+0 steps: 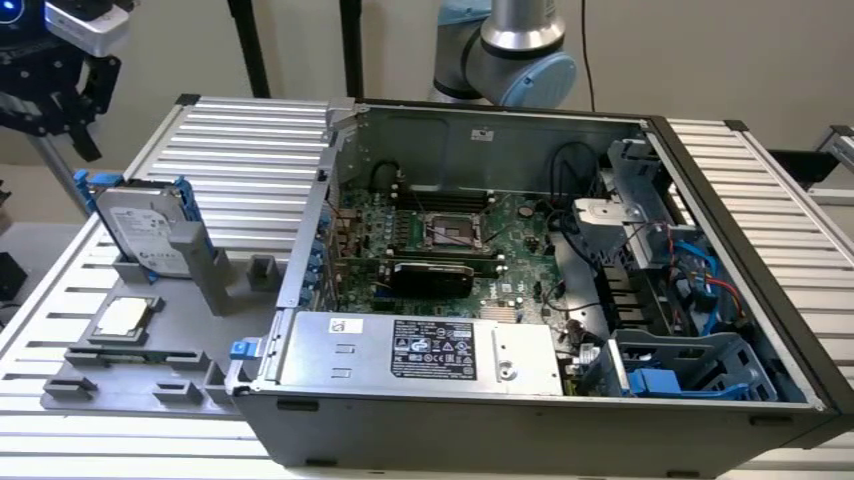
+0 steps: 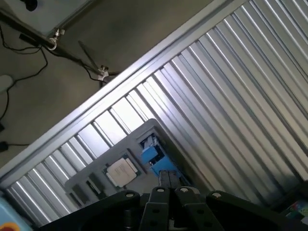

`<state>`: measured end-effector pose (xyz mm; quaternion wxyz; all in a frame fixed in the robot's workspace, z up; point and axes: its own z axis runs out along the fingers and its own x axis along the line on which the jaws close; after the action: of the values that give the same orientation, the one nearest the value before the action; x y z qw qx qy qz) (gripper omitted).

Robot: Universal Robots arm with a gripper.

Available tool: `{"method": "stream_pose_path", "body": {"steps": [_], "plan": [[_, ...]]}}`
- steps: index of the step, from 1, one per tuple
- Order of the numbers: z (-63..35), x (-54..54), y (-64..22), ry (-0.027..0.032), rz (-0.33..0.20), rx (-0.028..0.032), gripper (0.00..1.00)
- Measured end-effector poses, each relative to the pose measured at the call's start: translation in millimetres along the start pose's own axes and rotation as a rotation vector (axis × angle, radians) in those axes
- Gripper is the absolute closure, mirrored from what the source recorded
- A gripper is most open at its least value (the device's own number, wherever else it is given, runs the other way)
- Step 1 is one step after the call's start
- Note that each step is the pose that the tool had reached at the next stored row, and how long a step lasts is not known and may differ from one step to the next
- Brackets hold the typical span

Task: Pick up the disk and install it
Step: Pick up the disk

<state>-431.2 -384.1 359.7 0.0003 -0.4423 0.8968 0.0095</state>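
The disk (image 1: 139, 226) stands upright in a grey fixture (image 1: 134, 375) at the exterior view's left. It is a silver-grey drive with a white label and blue rails. My gripper (image 1: 67, 125) hangs well above it, near the exterior view's top left corner, touching nothing. From the wrist view I look down on the disk's blue rail (image 2: 149, 153), just past my gripper (image 2: 167, 182). The fingers are pressed together with nothing between them.
An open computer case (image 1: 534, 410) takes up the middle and right, showing its motherboard (image 1: 441, 235), a power supply (image 1: 427, 350) and a blue-grey drive cage (image 1: 701, 368). A small silver chip (image 1: 120, 318) (image 2: 120, 171) lies on the fixture. Ribbed aluminium table (image 1: 254, 135) lies around it.
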Motion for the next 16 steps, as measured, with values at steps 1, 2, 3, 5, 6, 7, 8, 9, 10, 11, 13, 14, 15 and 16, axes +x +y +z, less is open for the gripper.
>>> {"method": "stream_pose_path", "body": {"steps": [1, 2, 3, 5, 6, 7, 8, 9, 10, 11, 13, 14, 15, 16], "plan": [[0.5, 0.0, 0.0, 0.0002, -0.018, -0.0001, 1.00], [1.0, 0.0, 0.1, 0.0005, -0.036, -0.0001, 1.00], [1.6, 0.0, 0.1, 0.0007, -0.055, -0.0001, 1.00], [2.3, 0.0, 0.0, 0.0012, -0.091, -0.0002, 1.00], [2.6, 0.0, 0.0, 0.0014, -0.110, -0.0003, 1.00], [2.8, 0.0, 0.0, 0.0017, -0.129, -0.0003, 1.00], [2.9, 0.1, 0.0, 0.0019, -0.147, -0.0002, 1.00], [3.1, 0.1, 0.0, 0.0019, -0.165, -0.0001, 1.00], [3.1, 0.0, 0.0, 0.0020, -0.182, 0.0000, 1.00], [3.2, 0.1, 0.0, 0.0022, -0.200, -0.0001, 1.00], [3.2, 0.1, 0.0, 0.0026, -0.237, -0.0002, 1.00], [3.2, 0.0, 0.0, 0.0028, -0.255, -0.0002, 1.00], [3.2, 0.0, 0.0, 0.0030, -0.274, -0.0002, 1.00], [3.2, 0.0, 0.0, 0.0031, -0.292, -0.0002, 1.00]]}}
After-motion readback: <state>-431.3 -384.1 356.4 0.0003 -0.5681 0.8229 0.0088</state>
